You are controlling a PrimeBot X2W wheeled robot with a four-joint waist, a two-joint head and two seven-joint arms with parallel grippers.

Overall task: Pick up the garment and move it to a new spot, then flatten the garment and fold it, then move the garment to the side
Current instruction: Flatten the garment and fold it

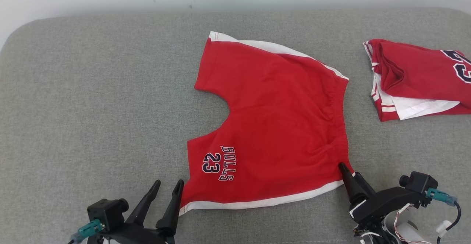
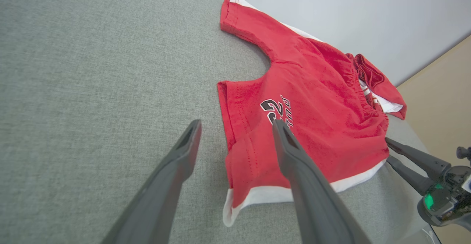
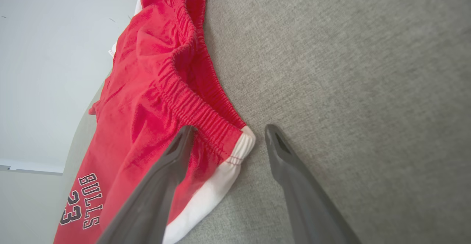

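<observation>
Nearest me, the left tool (image 1: 170, 186) is spread wide, gripping nothing, at the hem corner of the red shorts (image 1: 279, 119). The right tool (image 1: 349, 170) also gapes, its fingers straddling the waistband corner. The shorts lie flat mid-way across the grey padded surface (image 1: 92, 89). Farther right sits a folded red jersey (image 1: 415, 78).

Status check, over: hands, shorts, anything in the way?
Left hand open at hem corner of shorts. Right hand open, straddling waistband corner. Shorts spread flat, unfolded. Second red garment lies apart, far right.
</observation>
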